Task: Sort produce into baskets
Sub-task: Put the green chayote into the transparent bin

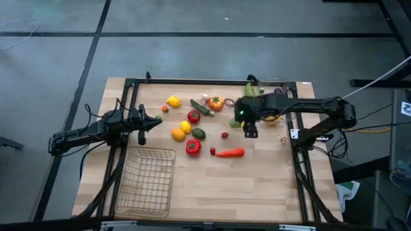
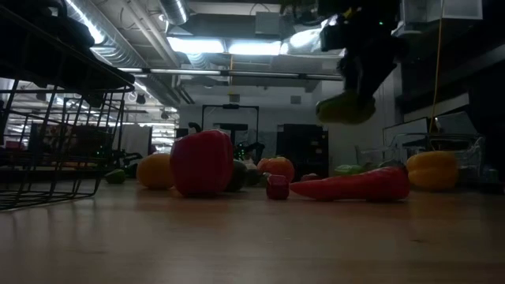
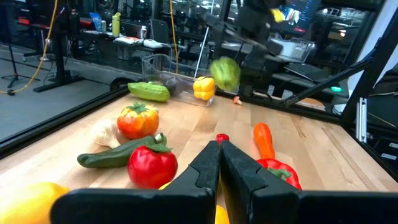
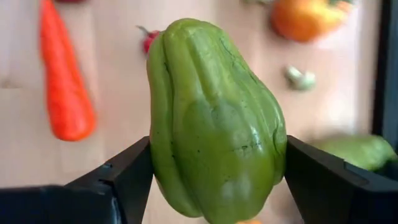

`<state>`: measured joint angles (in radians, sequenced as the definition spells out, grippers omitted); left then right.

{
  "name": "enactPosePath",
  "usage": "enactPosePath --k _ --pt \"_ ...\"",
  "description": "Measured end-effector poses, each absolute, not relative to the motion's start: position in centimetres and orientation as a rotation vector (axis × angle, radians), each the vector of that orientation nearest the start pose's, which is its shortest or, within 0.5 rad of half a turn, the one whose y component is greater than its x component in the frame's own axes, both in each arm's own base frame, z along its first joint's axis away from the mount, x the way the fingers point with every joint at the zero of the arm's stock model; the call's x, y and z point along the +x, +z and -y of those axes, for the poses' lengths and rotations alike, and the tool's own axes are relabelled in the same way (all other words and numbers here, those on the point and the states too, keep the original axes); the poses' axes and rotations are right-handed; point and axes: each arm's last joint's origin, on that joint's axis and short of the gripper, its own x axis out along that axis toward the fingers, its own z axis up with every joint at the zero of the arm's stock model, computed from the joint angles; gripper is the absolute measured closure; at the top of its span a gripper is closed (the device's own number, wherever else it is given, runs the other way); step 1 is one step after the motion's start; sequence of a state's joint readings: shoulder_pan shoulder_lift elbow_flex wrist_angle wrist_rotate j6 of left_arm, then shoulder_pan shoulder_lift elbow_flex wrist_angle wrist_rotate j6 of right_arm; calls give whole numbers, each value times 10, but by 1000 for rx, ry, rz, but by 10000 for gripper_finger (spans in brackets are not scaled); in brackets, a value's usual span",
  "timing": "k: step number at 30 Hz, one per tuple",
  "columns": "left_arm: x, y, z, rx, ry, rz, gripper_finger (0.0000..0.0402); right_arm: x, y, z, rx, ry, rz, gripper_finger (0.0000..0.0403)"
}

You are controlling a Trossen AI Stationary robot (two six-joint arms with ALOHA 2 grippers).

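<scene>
- Looking straight down: right gripper (image 1: 243, 117) reaching over the middle of the pale wooden table (image 1: 257, 186), clamping a ridged green squash-like toy vegetable (image 1: 236, 122) between its two fingers, above the tabletop.
- Left gripper (image 1: 156, 122) resting over the table's left side with fingers pressed together, carrying nothing, just behind the rectangular wire-mesh basket (image 1: 148, 181) sitting empty at the front left.
- Lying loose between the arms: a long orange-red carrot (image 1: 229, 153), a red bell pepper (image 1: 192, 147), a round red tomato (image 1: 193, 116), a yellow lemon (image 1: 173, 101), a dark green cucumber (image 1: 201, 108) and an orange ribbed pumpkin-like piece (image 1: 216, 102).
- Looking level across the table: green vegetable (image 2: 346, 107) hanging well clear of the wood under the dark arm, with the carrot (image 2: 351, 184) below and the red pepper (image 2: 202, 162) standing to one side; mesh basket (image 2: 59, 142) showing at the edge.
- Looking past the left wrist: dark fingers (image 3: 205, 171) closed tip to tip, pointing toward the tomato (image 3: 152, 166) and cucumber (image 3: 118, 153); a narrow clear plastic bin (image 3: 163, 70) standing at the far table edge, with a yellow pepper (image 3: 204, 88) beside it.
- Looking past the right wrist: green vegetable (image 4: 214, 118) filling the view, pinched upright on both flanks by the two dark fingers (image 4: 127, 177), with the carrot (image 4: 65, 81) lying on the wood beneath.
</scene>
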<state>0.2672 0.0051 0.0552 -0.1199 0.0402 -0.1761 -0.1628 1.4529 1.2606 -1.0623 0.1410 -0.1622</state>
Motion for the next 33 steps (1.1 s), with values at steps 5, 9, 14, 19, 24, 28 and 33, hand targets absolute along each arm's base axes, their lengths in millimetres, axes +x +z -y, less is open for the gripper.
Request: enactPosePath --k 5,9,14,19,24,28,33 --pt "91 170 -24 -186 233 -48 391 245 301 75 -69 -284 -1251 98" --pt "91 170 -24 -186 232 -48 391 229 307 99 -8 -391 -1248 96" --pt "91 170 -24 -186 233 -48 391 208 306 134 73 -517 -1281 96" --pt "91 170 -24 -186 233 -48 391 184 307 166 141 -655 -1292 96" --pt "91 170 -24 -186 233 -49 391 157 305 193 263 -753 -1266 95" --pt "91 170 -24 -186 233 -49 391 140 290 204 353 -743 -1260 95" --pt "91 170 -24 -186 232 -49 391 126 267 210 400 -717 -1273 95"
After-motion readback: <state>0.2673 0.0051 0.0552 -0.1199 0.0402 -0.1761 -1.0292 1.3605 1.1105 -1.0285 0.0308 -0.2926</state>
